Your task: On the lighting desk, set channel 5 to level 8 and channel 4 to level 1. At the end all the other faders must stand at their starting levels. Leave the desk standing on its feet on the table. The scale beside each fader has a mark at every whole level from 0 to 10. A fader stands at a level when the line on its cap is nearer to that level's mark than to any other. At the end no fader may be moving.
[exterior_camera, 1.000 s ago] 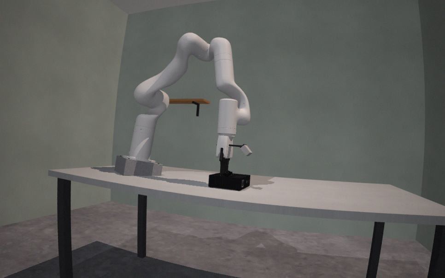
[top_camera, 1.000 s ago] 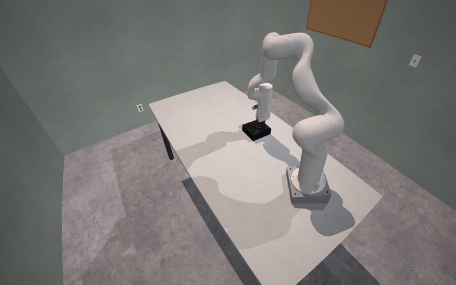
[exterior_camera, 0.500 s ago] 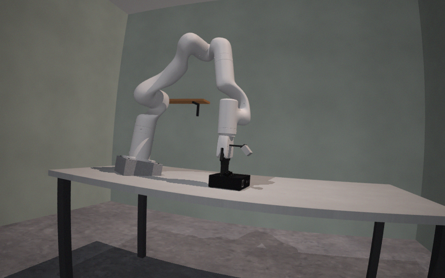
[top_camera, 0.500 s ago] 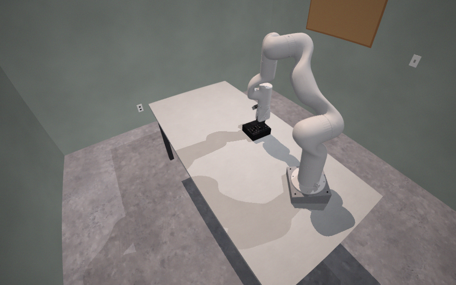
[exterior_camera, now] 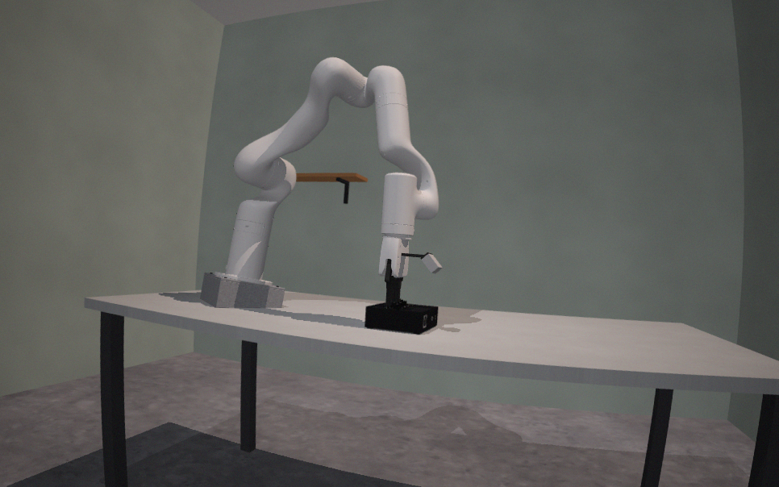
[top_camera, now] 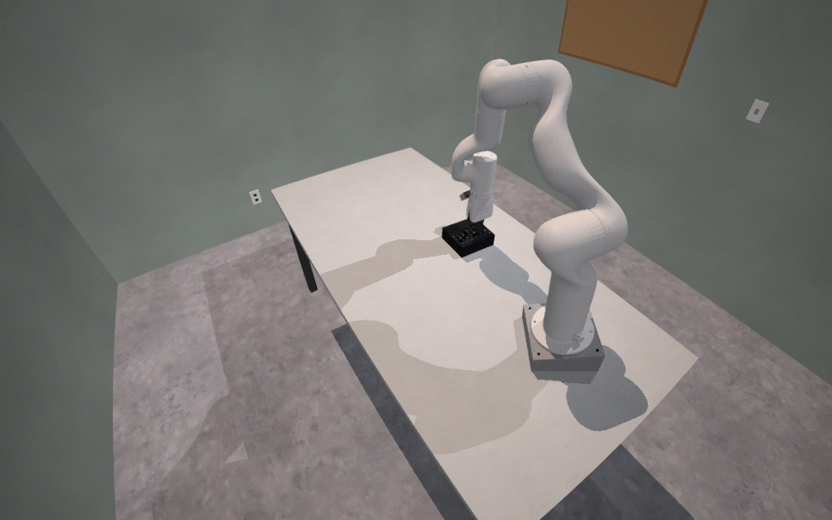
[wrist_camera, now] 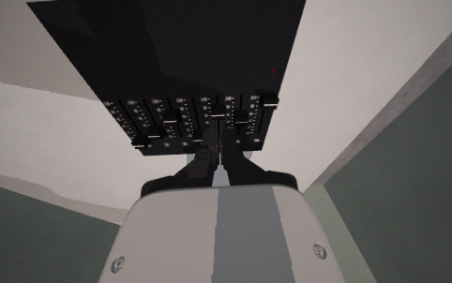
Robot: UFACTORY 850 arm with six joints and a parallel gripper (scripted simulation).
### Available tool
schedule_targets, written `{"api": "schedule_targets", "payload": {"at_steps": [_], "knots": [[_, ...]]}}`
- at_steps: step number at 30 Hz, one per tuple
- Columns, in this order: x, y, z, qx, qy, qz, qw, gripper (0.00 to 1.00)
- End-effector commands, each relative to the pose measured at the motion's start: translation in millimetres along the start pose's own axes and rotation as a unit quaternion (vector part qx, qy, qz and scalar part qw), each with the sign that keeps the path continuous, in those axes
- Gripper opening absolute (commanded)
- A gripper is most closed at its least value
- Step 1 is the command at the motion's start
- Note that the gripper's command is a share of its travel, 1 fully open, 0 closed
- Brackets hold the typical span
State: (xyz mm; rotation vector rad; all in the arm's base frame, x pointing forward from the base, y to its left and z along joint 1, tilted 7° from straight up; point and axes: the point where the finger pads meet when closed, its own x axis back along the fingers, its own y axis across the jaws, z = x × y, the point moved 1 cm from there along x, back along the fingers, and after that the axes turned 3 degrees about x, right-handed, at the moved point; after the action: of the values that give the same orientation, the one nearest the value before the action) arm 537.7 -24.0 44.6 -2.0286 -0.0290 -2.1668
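Top view: black lighting desk (top_camera: 468, 238) sits flat on the white surface (top_camera: 392, 294), center frame, slightly right. White arm (top_camera: 570, 202) arches from its base at lower right, wrist pointing straight down over the desk.

Exterior view: desk (exterior_camera: 401, 317) is a low black box at frame center; claw (exterior_camera: 393, 293) is vertical, tips right at its top face.

Wrist view: fader caps (wrist_camera: 218, 111) sit staggered along rows of pale marks; claw (wrist_camera: 218, 136) clenched, empty, tips at a middle cap.
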Motion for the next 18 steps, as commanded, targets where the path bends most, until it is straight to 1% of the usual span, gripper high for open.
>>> {"api": "schedule_targets", "payload": {"at_steps": [1, 18], "knots": [[0.7, 0.2, 0.5, 0.000, 0.001, 0.000, 1.000, 0.00], [0.7, -0.1, -5.0, 0.000, 0.001, 0.000, 1.000, 0.00]]}}
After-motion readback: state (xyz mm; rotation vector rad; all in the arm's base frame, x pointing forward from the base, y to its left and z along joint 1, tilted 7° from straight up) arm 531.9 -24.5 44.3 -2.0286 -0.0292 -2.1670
